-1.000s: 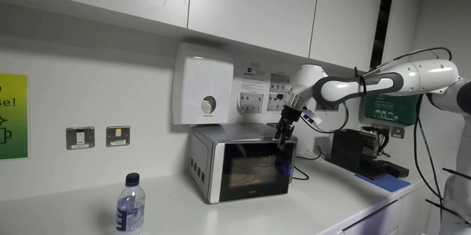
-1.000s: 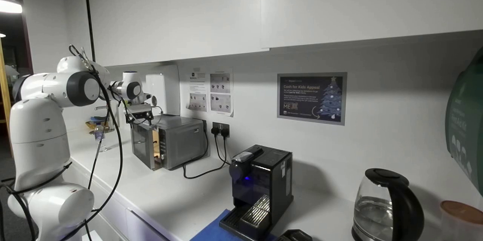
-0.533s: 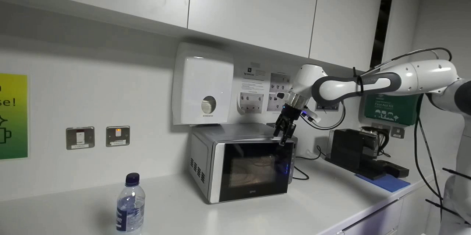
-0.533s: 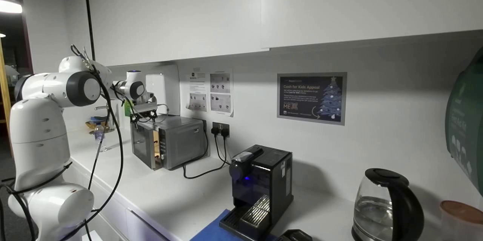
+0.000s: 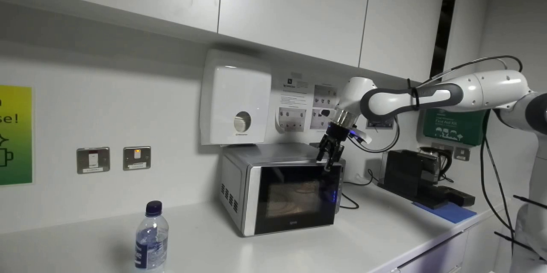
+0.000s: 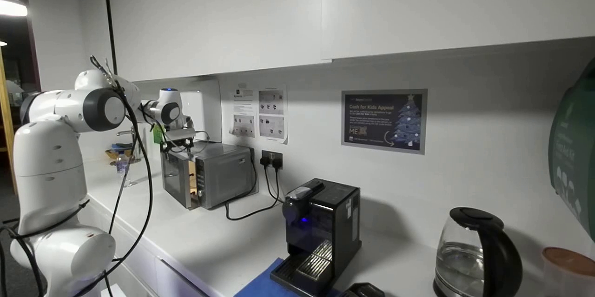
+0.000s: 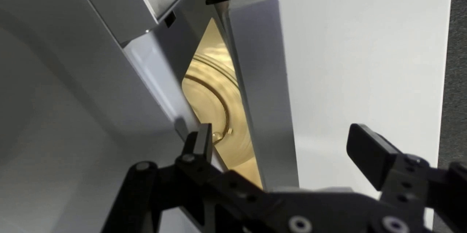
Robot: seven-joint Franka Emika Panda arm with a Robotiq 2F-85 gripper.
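A silver microwave (image 5: 282, 153) with a dark-fronted door (image 5: 295, 198) stands on the counter. The door is ajar; in an exterior view a narrow lit gap shows beside the microwave's body (image 6: 228, 167). My gripper (image 5: 324, 163) hangs at the door's top edge, near its free end. In the wrist view the gripper (image 7: 281, 131) is open wide, with the door's grey top edge (image 7: 264, 90) running between its fingers, apart from both. The left finger is over the gap, where a yellow-lit turntable (image 7: 209, 98) shows; the right finger is over the white counter. Whether the left finger reaches inside, I cannot tell.
A water bottle (image 5: 151, 239) stands on the counter (image 5: 205, 239). A coffee machine (image 6: 320, 227) on a blue mat and a glass kettle (image 6: 476, 255) stand at the microwave's opposite side. Power cables trail behind. Wall cupboards (image 5: 295, 12) and a white dispenser (image 5: 237, 93) are above.
My gripper has turned slightly, its two fingers showing more apart in an exterior view. The arm has shifted a little towards the microwave's body. The door stands nearly the same.
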